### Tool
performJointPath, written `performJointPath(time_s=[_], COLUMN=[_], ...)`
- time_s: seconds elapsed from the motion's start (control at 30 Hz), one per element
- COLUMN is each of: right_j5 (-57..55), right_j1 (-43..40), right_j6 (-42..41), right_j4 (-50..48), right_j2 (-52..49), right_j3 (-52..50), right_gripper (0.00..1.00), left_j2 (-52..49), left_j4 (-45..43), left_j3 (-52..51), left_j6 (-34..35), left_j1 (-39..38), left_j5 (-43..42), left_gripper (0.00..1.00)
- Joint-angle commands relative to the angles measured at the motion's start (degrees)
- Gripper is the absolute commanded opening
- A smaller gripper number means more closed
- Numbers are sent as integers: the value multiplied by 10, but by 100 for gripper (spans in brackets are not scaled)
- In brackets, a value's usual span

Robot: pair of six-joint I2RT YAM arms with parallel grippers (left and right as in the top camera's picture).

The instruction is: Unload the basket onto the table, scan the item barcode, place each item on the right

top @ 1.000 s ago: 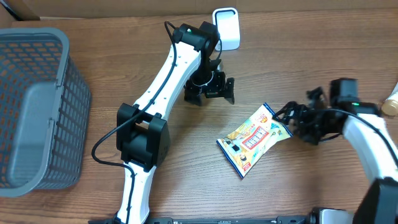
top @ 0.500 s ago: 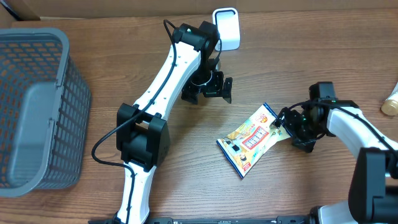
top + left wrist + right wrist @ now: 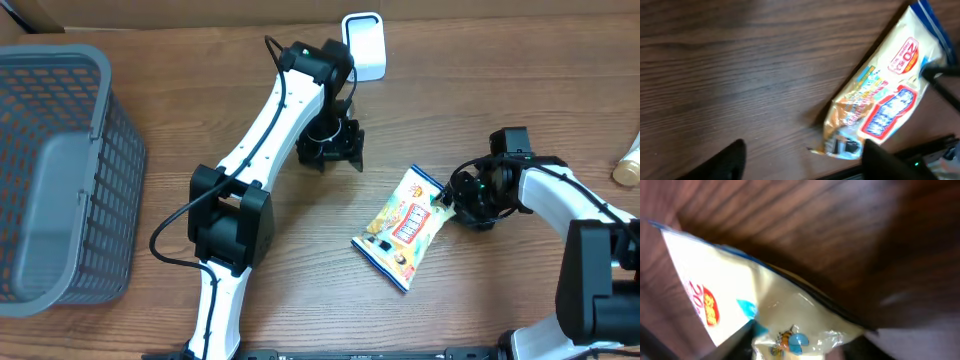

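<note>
Snack packet [image 3: 400, 228] lies on the table [image 3: 500, 100], centre-right. Right claw [image 3: 446, 204] straddles its top corner, probably to lift it toward the scanner [image 3: 364, 44]; grip not discernible. Left claw [image 3: 337, 160] hovers parted, empty.

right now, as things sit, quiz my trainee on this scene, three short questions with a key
1. True or false: the snack packet lies on the table, outside the grey basket.
2. Whose jaws have the packet's corner between them? A) left arm B) right arm C) neither
3. Fill in: the white scanner sits at the table's ___ edge (near or far).
Key: 1 true; 2 B; 3 far.
</note>
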State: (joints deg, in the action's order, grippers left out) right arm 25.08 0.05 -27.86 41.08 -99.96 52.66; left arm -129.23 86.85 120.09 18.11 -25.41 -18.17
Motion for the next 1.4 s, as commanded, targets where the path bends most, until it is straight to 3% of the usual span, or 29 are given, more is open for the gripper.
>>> performJointPath(time_s=[0.0, 0.07, 0.27, 0.3, 0.37, 0.4, 0.7, 0.87, 1.1, 1.37], right_j5=[-10, -10, 21, 39, 62, 63, 73, 145, 221, 278], right_j1=[7, 7, -5, -8, -14, -15, -17, -17, -17, -17], right_j6=[41, 41, 71, 92, 123, 131, 147, 160, 162, 159], right_j4=[-13, -17, 20, 35, 72, 90, 208, 206, 206, 197], right_j2=[-29, -29, -26, -24, -16, -12, 23, 24, 24, 24], right_j3=[-17, -16, 23, 39, 75, 92, 221, 224, 224, 224], right_gripper=[23, 4, 4, 4, 4, 4, 4, 4, 4, 4], left_j2=[2, 2, 2, 2, 2, 2, 1, 1, 1, 1], left_j4=[-14, -33, -90, -92, -98, -103, -173, -202, -240, -309], left_j3=[-42, -66, -122, -124, -124, -124, -124, -124, -124, -124], left_j6=[3, 3, 3, 3, 3, 3, -1, -10, -122, -139], left_j1=[-21, -33, -75, -79, -87, -89, -100, -100, -99, -99], left_j5=[-21, -32, -61, -61, -61, -62, -127, -152, -277, -269], left_gripper=[57, 53, 51, 60, 93, 100, 100, 100, 100, 100])
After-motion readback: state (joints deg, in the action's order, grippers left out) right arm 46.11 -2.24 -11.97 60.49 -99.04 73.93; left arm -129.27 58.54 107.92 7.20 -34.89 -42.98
